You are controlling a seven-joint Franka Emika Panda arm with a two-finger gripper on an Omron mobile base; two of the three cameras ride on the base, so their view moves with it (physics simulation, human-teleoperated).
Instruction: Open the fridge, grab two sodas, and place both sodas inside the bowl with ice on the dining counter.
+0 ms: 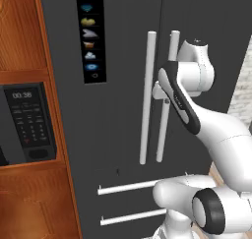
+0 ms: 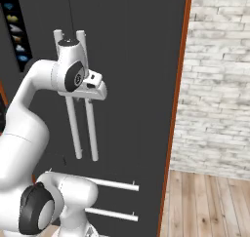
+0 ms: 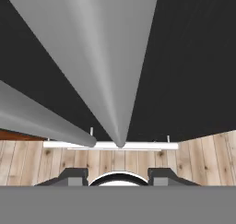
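The fridge [image 1: 113,110] stands straight ahead, tall and dark grey, with both doors closed. Two long pale bar handles run down its middle seam, the left-door handle [image 1: 146,95] and the right-door handle [image 1: 162,134]. My gripper [image 1: 161,93] sits on the right-door handle about halfway up and is open. From the hand view that handle [image 3: 103,57] runs down the picture and ends above my gripper's fingertips [image 3: 119,174]. From the right, my gripper [image 2: 90,92] covers the same bar. The sodas, the bowl with ice and the dining counter are out of view.
A black built-in microwave [image 1: 29,125] sits in red-brown wood cabinetry left of the fridge. Two horizontal drawer bars [image 1: 128,186] cross the fridge's lower part. A pale brick wall [image 2: 215,85] and wooden floor [image 2: 205,207] lie to the right.
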